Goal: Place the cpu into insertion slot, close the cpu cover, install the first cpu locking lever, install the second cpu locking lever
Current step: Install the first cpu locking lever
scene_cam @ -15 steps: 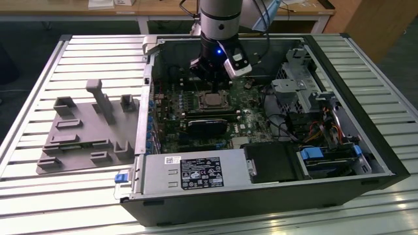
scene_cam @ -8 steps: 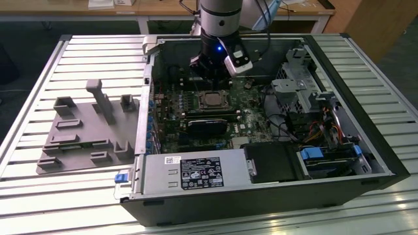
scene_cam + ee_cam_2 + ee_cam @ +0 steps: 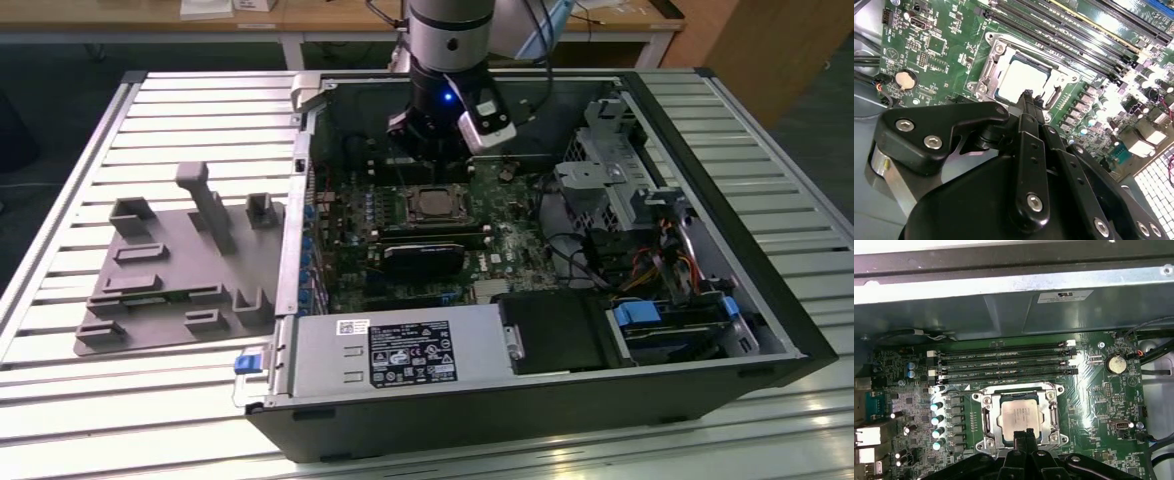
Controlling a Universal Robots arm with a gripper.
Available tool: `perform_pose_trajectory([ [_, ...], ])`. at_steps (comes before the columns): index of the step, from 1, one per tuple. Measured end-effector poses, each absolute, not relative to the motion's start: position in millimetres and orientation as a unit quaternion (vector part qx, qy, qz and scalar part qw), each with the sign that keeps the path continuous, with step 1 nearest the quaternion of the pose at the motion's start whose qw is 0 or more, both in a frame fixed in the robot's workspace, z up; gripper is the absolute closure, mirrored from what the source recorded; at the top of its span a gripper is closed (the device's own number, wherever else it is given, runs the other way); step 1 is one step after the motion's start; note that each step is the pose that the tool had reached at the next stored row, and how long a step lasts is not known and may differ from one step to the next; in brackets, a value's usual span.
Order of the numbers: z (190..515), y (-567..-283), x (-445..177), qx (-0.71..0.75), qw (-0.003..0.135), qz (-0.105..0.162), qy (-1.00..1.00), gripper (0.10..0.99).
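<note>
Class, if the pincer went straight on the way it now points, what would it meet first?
Probably the cpu cover, at its edge beside the seated cpu, though depth is unclear.

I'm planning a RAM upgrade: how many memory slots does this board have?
Probably 8 slots, parallel: 4 between the cpu and the case wall, 4 on the cpu's other side. None seems hidden.
</note>
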State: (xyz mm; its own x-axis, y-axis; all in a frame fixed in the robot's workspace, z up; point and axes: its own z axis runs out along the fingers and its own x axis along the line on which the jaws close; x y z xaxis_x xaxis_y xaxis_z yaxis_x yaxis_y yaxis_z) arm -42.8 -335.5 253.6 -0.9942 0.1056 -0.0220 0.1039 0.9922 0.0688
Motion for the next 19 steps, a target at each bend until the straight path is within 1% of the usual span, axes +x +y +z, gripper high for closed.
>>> perform_pose_trajectory([
  [19,254,-336,-84,0.052,0.017,0.034,0.998,0.980],
])
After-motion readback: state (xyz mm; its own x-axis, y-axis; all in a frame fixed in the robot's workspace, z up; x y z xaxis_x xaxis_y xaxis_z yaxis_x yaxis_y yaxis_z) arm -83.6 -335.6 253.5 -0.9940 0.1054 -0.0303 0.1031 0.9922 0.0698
